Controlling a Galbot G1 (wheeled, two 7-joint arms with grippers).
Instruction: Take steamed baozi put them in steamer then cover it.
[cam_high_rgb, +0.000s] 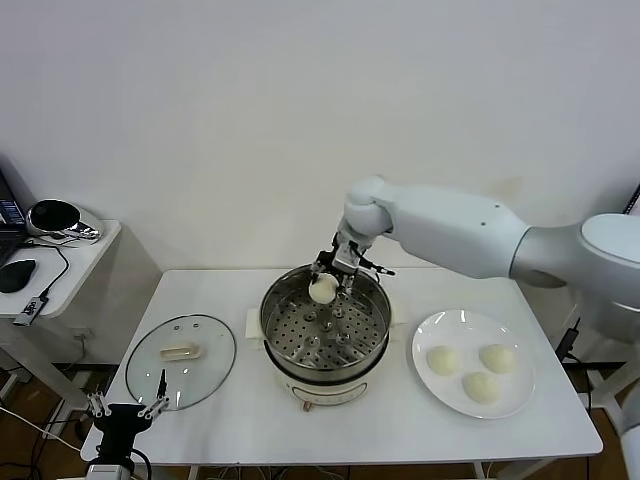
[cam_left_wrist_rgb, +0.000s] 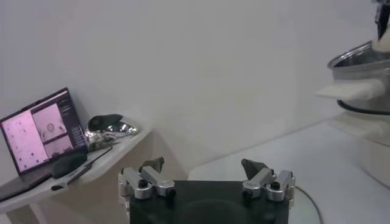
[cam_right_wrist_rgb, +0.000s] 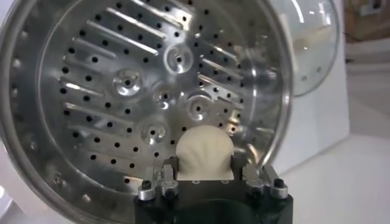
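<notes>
My right gripper (cam_high_rgb: 326, 284) is shut on a cream-white baozi (cam_high_rgb: 322, 290) and holds it over the steel steamer (cam_high_rgb: 275, 335). In the right wrist view the baozi (cam_right_wrist_rgb: 204, 152) sits between the jaws above the perforated tray (cam_right_wrist_rgb: 109, 109), which holds no buns. Three more baozi (cam_high_rgb: 480, 386) lie on a white plate (cam_high_rgb: 430, 335) to the right of the steamer. The glass cover (cam_high_rgb: 215, 370) with its cream handle (cam_high_rgb: 181, 352) lies flat on the table, left of the steamer. My left gripper (cam_high_rgb: 127, 407) is open and empty at the table's front left corner.
The steamer stands on a white electric base (cam_high_rgb: 320, 392) at the middle of the white table (cam_high_rgb: 400, 430). A side desk (cam_high_rgb: 85, 250) at the left carries a laptop (cam_left_wrist_rgb: 39, 131), a mouse (cam_high_rgb: 16, 274) and a shiny object. A white wall stands behind.
</notes>
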